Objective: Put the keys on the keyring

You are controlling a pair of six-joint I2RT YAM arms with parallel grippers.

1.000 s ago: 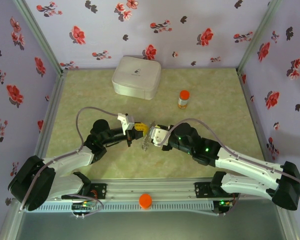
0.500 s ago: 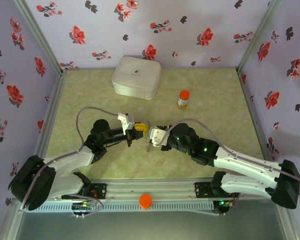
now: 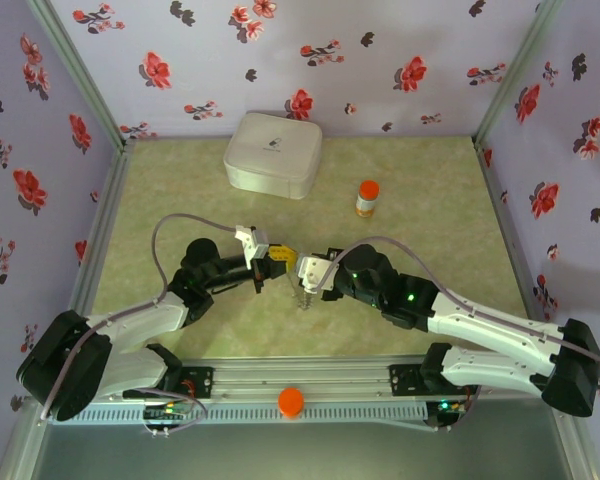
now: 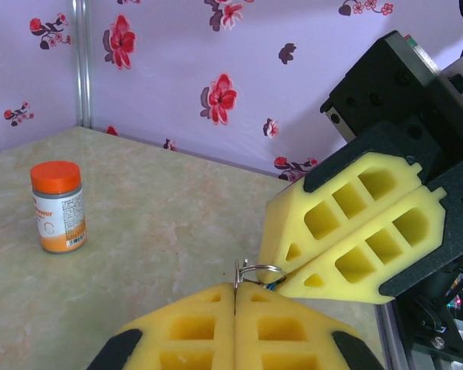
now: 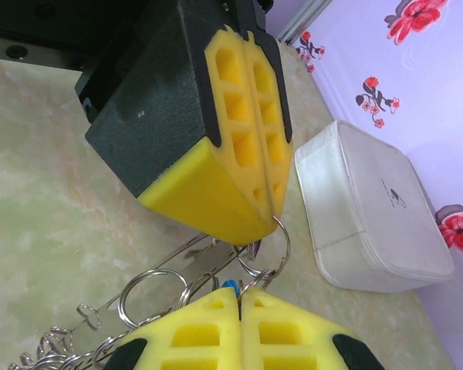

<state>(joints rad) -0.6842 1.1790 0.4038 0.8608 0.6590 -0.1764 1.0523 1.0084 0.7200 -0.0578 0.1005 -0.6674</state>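
Dangling straight down at the overhead view's centre, the keyring (image 3: 301,295) hangs vertical. The left gripper (image 4: 234,293) pinches its ring and the right gripper (image 5: 240,297) clamps the blue key (image 5: 230,285), arms meeting tip-to-tip.

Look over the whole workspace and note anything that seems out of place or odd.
One thing stands out: a small orange round object lies on the metal rail at the near edge, off the green table. I cannot tell what it is. The bottle stands upright, nothing spilled.

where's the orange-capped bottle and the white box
orange-capped bottle (image 4: 59,217), left wrist view, on its base
white box (image 5: 370,204), right wrist view, on its base
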